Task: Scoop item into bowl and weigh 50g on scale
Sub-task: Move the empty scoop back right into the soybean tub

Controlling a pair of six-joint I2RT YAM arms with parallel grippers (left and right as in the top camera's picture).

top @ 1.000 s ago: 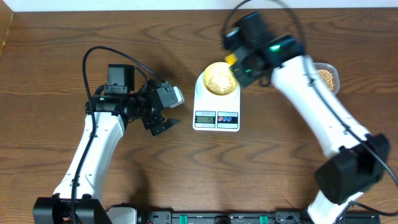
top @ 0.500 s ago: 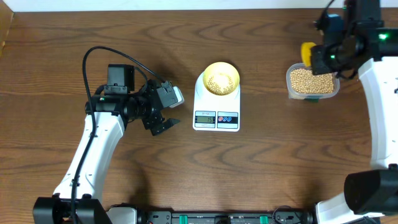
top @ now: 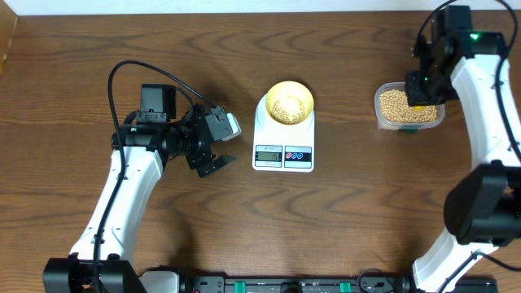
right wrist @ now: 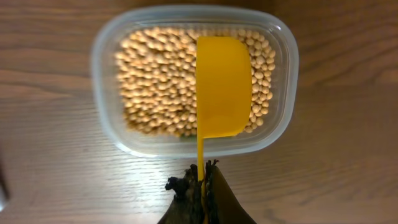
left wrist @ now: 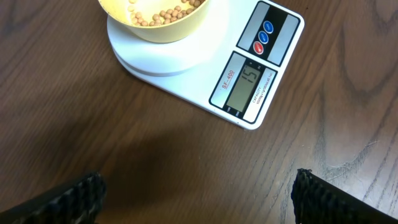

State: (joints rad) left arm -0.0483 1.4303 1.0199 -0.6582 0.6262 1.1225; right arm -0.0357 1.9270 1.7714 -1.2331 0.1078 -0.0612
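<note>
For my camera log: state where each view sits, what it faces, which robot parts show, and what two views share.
Overhead: above table, facing straight down; left arm, right arm show.
Left wrist: on left arm, facing down at scale and bowl; open left claw frames bottom.
Right wrist: on right arm, facing down into tub; right claw pinches scoop.
Shared: overhead, left wrist both see scale, bowl.

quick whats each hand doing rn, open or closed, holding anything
Left hand: open, holding nothing.
Right hand: closed on the handle of the yellow scoop, over the bean tub.
</note>
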